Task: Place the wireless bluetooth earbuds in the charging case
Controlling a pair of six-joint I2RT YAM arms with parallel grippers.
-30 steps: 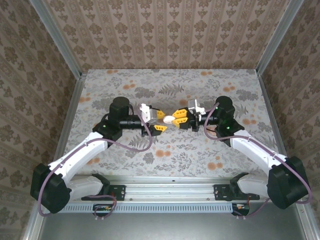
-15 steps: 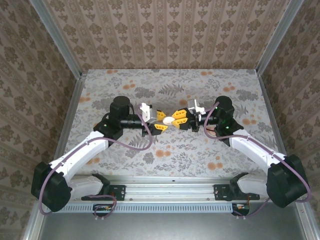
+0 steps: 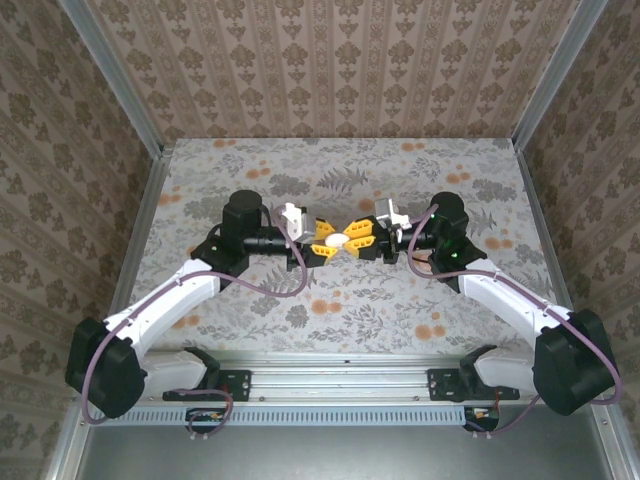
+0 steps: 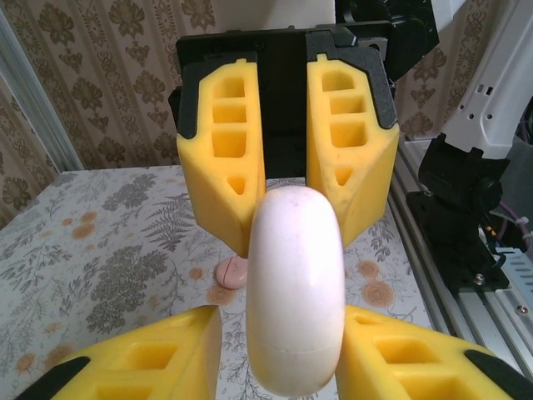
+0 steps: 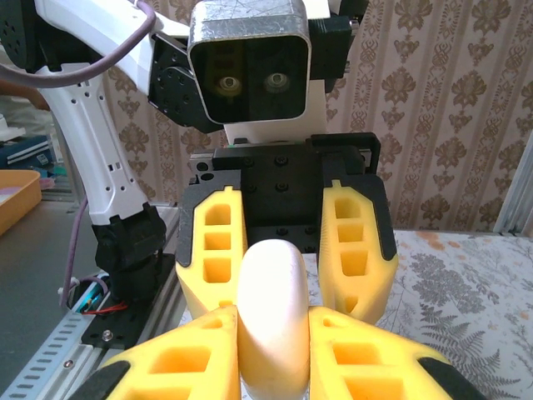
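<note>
We find two arms reaching from the near edge of the table and meeting over its middle. The charging case sits between them, above the table. The right gripper clamps it from the right, and the left gripper straddles it from the left. A small round disc lies on the table beneath.

The left tool and right tool meet nose to nose over the middle of the surface. Both flank the white charging case, which blocks any passage between them. Their arms slant back to the near rail and fence in a bare triangle of the floral top. The far half and both side strips lie open up to the wallpapered walls.
</note>
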